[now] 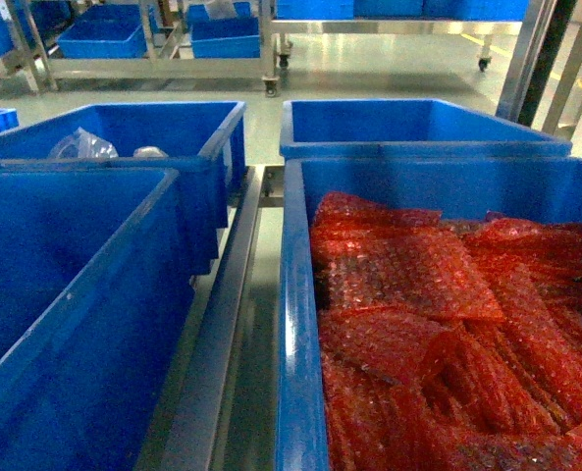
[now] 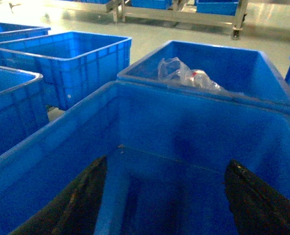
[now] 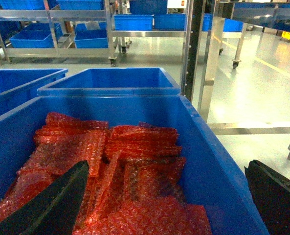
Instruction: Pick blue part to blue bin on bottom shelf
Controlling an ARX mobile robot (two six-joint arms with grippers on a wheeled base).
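No blue part shows in any view. Large blue bins sit on the shiny steel rails of the bottom shelf [image 1: 222, 324]. The near left blue bin [image 1: 65, 294] [image 2: 135, 112] looks empty. My left gripper [image 2: 167, 161] hangs open over its inside, holding nothing. The near right bin [image 1: 295, 324] [image 3: 218, 161] is filled with red bubble wrap [image 1: 418, 314] [image 3: 110, 161]. My right gripper [image 3: 167, 164] is open and empty. It straddles that bin's right wall, with one finger over the wrap and the other outside over the floor. Neither gripper appears in the head view.
The bin behind the left one holds clear plastic bags [image 2: 184, 73] [image 1: 84, 147]. Another blue bin [image 1: 418, 123] stands behind the right one. More bins [image 2: 81, 63] stand to the left. Steel uprights [image 3: 191, 49] rise at the right, and a far rack [image 3: 56, 51] carries more bins.
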